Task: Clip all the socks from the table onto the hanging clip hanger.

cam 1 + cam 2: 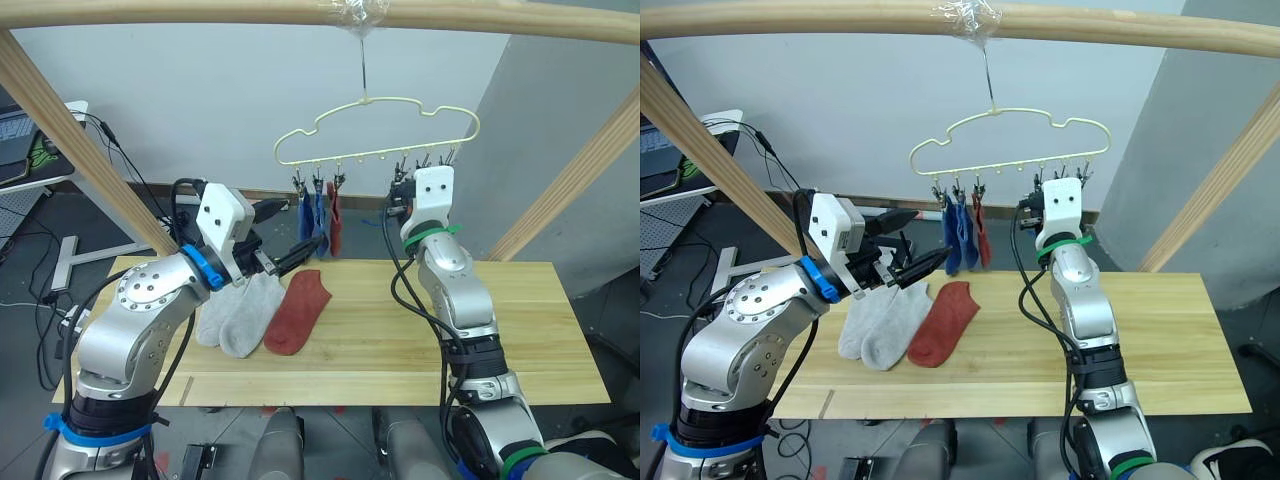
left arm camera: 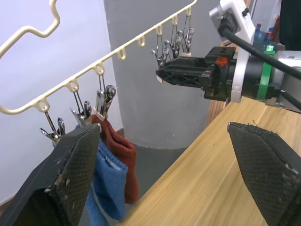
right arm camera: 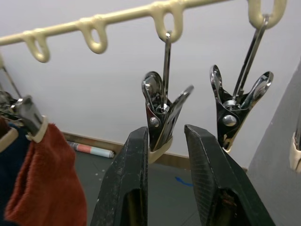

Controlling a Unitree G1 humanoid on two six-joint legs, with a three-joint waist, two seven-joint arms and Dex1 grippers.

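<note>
The pale yellow clip hanger [image 1: 380, 125] hangs by its hook from the top pole. On its left clips hang two blue socks [image 1: 312, 220] and a rust red sock [image 1: 335, 228]. On the table [image 1: 540, 320] lie two light grey socks [image 1: 240, 312] side by side, with a rust red sock [image 1: 298, 310] next to them. My left gripper [image 1: 930, 235] is wide open and empty, in the air just left of the hanging socks. My right gripper [image 3: 164, 134] is raised to the bare clips on the right. It is narrowly open, with the lower end of one clip [image 3: 160, 113] between its fingers.
Round wooden frame poles run across the top [image 1: 200, 12] and slant down on the left [image 1: 80, 150] and right [image 1: 570, 185]. A desk with a laptop [image 1: 25, 150] and cables stands beyond the table's left end. The table's right half is bare wood.
</note>
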